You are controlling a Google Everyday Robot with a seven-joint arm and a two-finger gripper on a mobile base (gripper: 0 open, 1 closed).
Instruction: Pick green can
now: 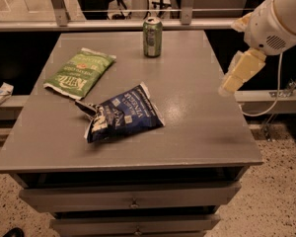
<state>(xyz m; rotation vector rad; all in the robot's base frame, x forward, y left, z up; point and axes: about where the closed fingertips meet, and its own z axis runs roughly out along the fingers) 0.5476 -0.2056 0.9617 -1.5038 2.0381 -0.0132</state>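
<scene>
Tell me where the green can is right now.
The green can stands upright mid-way along the table's far edge, beyond the blue chip bag; the gripper hovers at the table's right edge.

— Where is the claw?
— The claw [232, 81] hangs at the right, over the worktop's [197, 132] right edge, pointing down and left.
— And the arm?
— The white arm [278, 16] slants down from the upper right corner.

One camera, high front, looking down at table [207, 132], jaws right
</scene>
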